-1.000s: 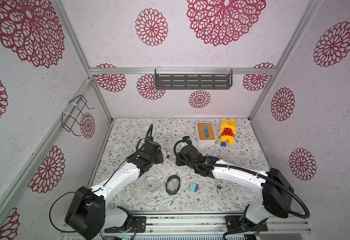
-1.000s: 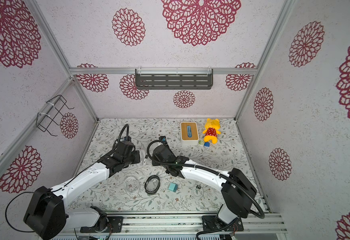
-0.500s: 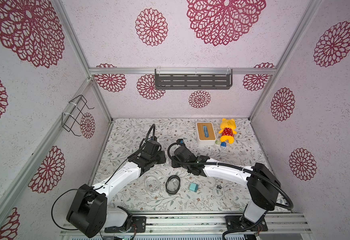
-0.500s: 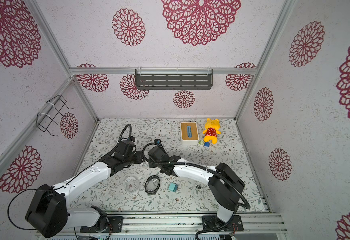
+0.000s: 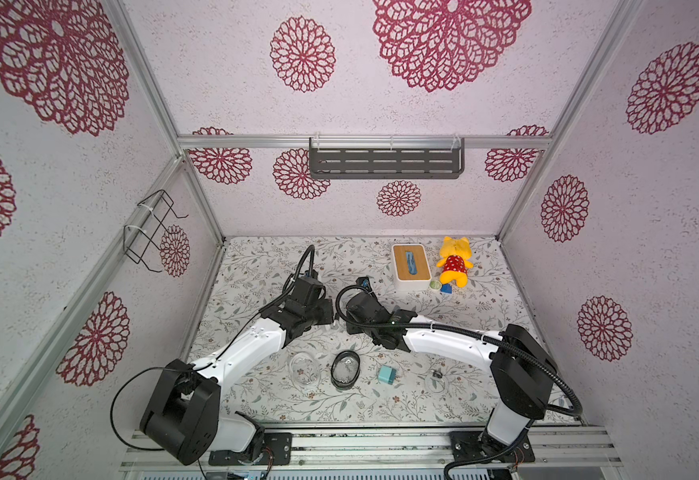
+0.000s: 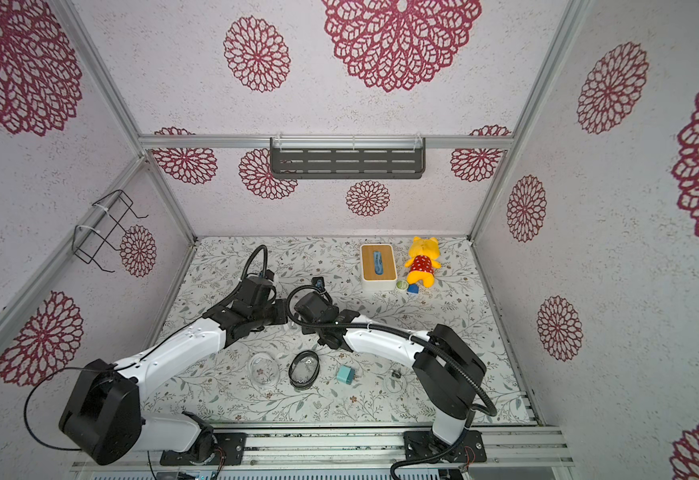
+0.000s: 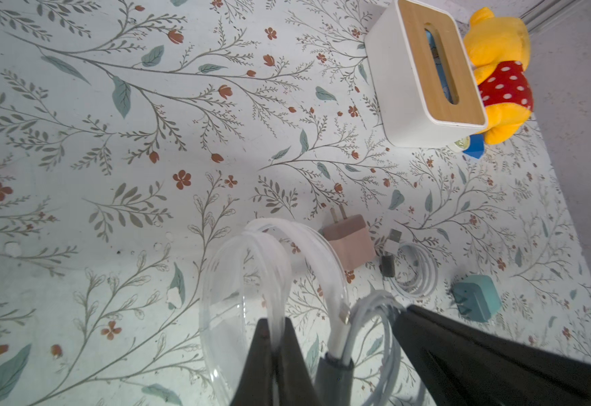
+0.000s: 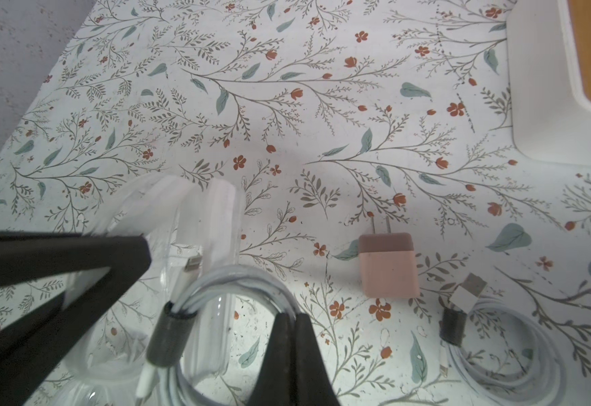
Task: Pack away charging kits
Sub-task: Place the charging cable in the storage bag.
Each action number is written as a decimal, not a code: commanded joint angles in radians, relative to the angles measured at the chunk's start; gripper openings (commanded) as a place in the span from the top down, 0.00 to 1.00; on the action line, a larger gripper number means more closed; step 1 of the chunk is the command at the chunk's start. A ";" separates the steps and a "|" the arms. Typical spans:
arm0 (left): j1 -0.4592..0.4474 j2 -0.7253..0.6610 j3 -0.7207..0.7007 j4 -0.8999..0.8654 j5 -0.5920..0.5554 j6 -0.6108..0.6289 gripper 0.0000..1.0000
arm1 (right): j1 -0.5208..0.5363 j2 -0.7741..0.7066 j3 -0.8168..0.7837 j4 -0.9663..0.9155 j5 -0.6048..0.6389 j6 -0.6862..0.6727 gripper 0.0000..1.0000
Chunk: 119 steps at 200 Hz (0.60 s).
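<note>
- The left gripper [image 7: 273, 334] is pinched shut on the rim of a clear case [image 7: 227, 281]. It holds the case off the surface, about midway between the front and back edges and somewhat toward the left edge.
- The right gripper [image 8: 294, 327] is clamped on a coiled cable [image 8: 232, 274] bound by a dark strap [image 8: 169, 334]. The coil sits right against the case's open side, and one connector end shows through the clear wall. I cannot tell whether the coil is already inside.
- Step in hand, as I judge it: feeding this cable into the held case.
- The next move likely calls for pushing the coil fully past the rim while the left side holds the case steady. The right jaws should let go only once the springy loops are seated.
- A pink charger [image 8: 387, 265] lies loose on the surface below the arms, with a second coiled cable [image 8: 498, 351] just beside it.
- Near the front edge, in both top views, lie another clear case [image 5: 304, 369], a dark-rimmed case [image 5: 345, 369] and a teal charger [image 5: 388, 374].
</note>
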State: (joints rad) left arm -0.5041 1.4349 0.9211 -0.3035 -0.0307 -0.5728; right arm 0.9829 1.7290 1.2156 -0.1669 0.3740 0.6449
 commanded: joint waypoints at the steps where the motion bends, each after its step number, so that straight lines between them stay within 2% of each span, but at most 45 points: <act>1: -0.005 0.045 0.043 -0.046 -0.045 0.006 1.00 | 0.002 0.003 0.040 -0.012 0.026 -0.021 1.00; 53: -0.011 0.097 0.074 -0.073 -0.056 0.006 1.00 | 0.002 0.046 0.097 -0.033 -0.003 -0.013 1.00; 119: -0.014 0.051 0.051 -0.049 -0.044 0.011 1.00 | -0.001 0.124 0.177 -0.111 0.036 0.014 1.00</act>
State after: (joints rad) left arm -0.5098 1.5265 0.9771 -0.3717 -0.0731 -0.5743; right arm 0.9829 1.8347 1.3415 -0.2173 0.3664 0.6468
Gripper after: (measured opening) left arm 0.051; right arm 0.057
